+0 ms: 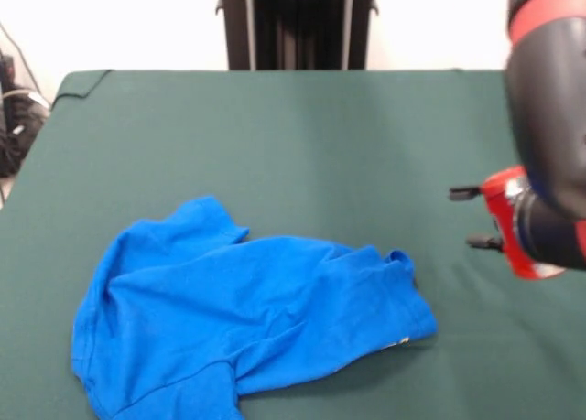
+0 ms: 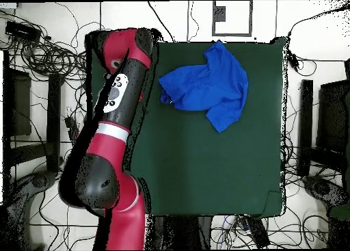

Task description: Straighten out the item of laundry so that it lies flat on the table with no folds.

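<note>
One arm: red and black (image 1: 548,118), coming into the front view at the right edge, its bulky upper part filling the top right corner.
Arm pose, front view: the end of the arm is turned sideways and points toward the middle of the desk, held above the cloth and not touching it.
Arm pose, overhead view: the arm (image 2: 113,118) runs over the desk, along its left side, bent at the top near the shirt.
Pincer: (image 1: 476,218) two short black prongs stick out sideways, one above the other, with a clear gap between them; they look spread apart and hold nothing.
Shirt: bright blue T-shirt (image 1: 238,315), crumpled, with folds and creases across it and one sleeve bunched up; only plain blue shows, apart from a small white tag at one edge.
Shirt position: on the desk, low and left of centre in the front view, well apart from the pincer; in the overhead view (image 2: 205,87) it lies near the top edge.
Desk: wide top covered in dark green cloth (image 1: 302,136), mostly bare.
</note>
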